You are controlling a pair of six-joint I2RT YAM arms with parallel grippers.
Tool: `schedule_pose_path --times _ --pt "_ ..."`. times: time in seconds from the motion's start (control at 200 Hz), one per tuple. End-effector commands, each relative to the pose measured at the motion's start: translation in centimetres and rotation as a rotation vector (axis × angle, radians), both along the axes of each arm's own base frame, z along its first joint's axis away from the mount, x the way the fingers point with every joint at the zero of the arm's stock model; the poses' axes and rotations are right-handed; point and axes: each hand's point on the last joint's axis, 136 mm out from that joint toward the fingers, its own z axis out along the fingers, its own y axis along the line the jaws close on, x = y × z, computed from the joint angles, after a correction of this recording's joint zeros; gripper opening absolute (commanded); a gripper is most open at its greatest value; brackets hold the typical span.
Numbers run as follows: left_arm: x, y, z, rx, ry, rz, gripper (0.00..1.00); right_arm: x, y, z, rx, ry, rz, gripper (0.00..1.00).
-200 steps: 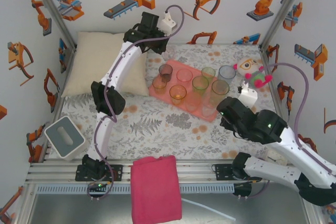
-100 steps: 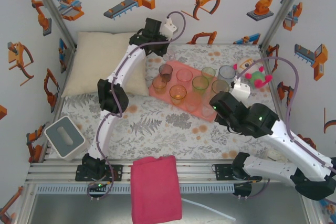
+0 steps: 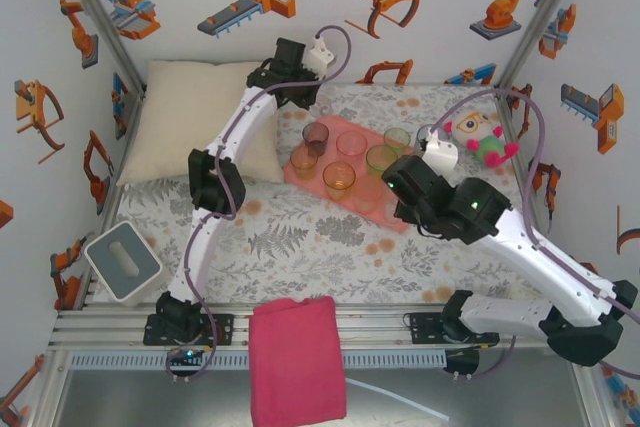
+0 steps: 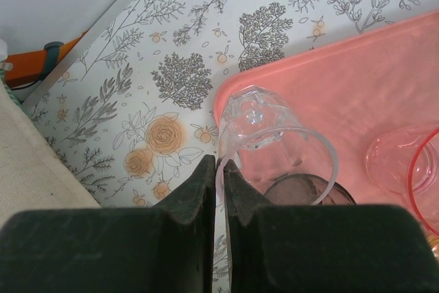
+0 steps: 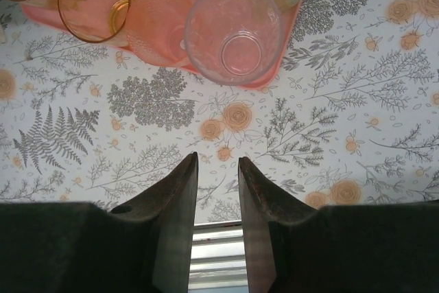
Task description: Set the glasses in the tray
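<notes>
Far left of the desk (image 3: 300,247): grey box (image 3: 122,262), close to the front rail.
Back left corner: cream pillow (image 3: 190,122), propped against the wall; the left arm reaches past its right edge.
Front centre: magenta cloth (image 3: 297,357), folded, lying across the front rail.
Back centre: left hand (image 4: 219,164) clenched on the rim of a clear glass (image 4: 274,135), the thin wall pinched between both fingers.
Under the left hand: clear glass over the tray's back-left corner; cannot tell if its base touches. A smoky glass (image 4: 302,193) shows through it.
Mid-desk, toward the back: tray (image 4: 384,73), salmon-pink, lying flat on the floral desk.
On the tray, left to right: small orange glass (image 3: 303,159), pink glass (image 3: 351,143), orange glass (image 3: 339,179), green glass (image 3: 381,159), pale green glass (image 3: 397,139); all upright, rims up.
Tray's near edge: clear tumbler (image 5: 233,32), upright, with the orange glass to its left in the right wrist view.
Right of centre: right hand (image 5: 216,162) released, fingers apart with nothing between them, above bare desk just on the near side of the tray.
Back right: plush toy (image 3: 480,137), on the desk, off the tray.
</notes>
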Motion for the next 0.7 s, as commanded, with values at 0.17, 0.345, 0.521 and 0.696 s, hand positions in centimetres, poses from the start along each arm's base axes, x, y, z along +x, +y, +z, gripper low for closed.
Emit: schedule_pose_path --times 0.17,0.345,0.521,0.696 --pt "0.8 -0.5 -1.0 -0.011 -0.020 -0.039 0.14 0.8 0.4 0.6 0.021 -0.018 0.002 0.32" --pt "0.8 -0.6 -2.0 0.001 -0.013 -0.046 0.14 0.9 0.5 0.0 0.026 -0.007 0.005 0.32" --pt "0.9 -0.5 -2.8 0.011 -0.004 -0.047 0.15 0.9 0.6 -0.2 0.028 -0.004 0.005 0.32" --pt "0.8 -0.6 -3.3 0.015 0.003 -0.057 0.15 1.0 0.6 -0.6 0.031 0.004 0.004 0.32"
